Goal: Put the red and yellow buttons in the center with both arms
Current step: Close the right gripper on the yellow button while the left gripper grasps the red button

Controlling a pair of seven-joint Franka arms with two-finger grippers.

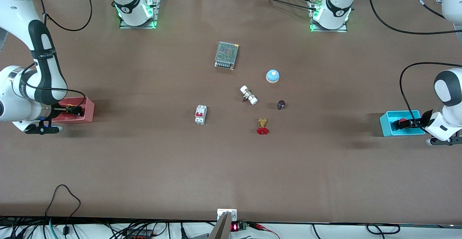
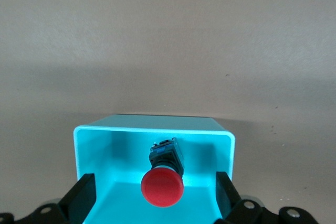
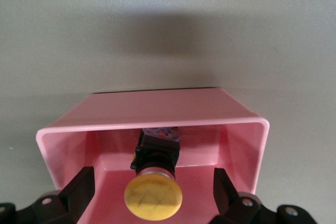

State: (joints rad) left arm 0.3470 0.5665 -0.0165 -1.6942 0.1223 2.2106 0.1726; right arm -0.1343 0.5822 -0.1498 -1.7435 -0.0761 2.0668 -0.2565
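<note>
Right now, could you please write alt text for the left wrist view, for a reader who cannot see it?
A red button with a round cap on a short black body lies inside a blue bin, between the open fingers of the left tool, which touch nothing. The bin rests on a plain brown table.

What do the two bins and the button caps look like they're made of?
The blue bin and pink bin look like smooth moulded plastic, with thin glossy walls and rounded corners. The red button cap seems matte plastic; the yellow button cap likewise, with faint scuff lines across it.
</note>
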